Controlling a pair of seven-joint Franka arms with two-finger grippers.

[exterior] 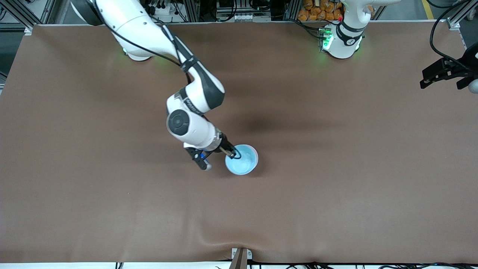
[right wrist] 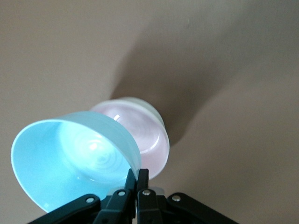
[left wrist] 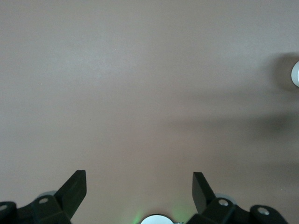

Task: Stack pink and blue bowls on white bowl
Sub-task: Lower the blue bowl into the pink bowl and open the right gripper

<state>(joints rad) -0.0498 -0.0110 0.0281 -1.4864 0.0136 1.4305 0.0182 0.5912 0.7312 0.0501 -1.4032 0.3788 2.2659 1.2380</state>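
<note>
My right gripper is shut on the rim of the light blue bowl, near the middle of the table. In the right wrist view the fingertips pinch the rim of the blue bowl. It hangs close over the pink bowl and overlaps it. The pink bowl sits nested in the white bowl, of which only a strip of wall shows. In the front view the blue bowl hides most of both. My left gripper is open and empty. It waits high over the left arm's end of the table.
The brown cloth table is bare around the stack. The left arm's base and the right arm's base stand at the table's edge farthest from the front camera. A small white round part shows at the left wrist view's edge.
</note>
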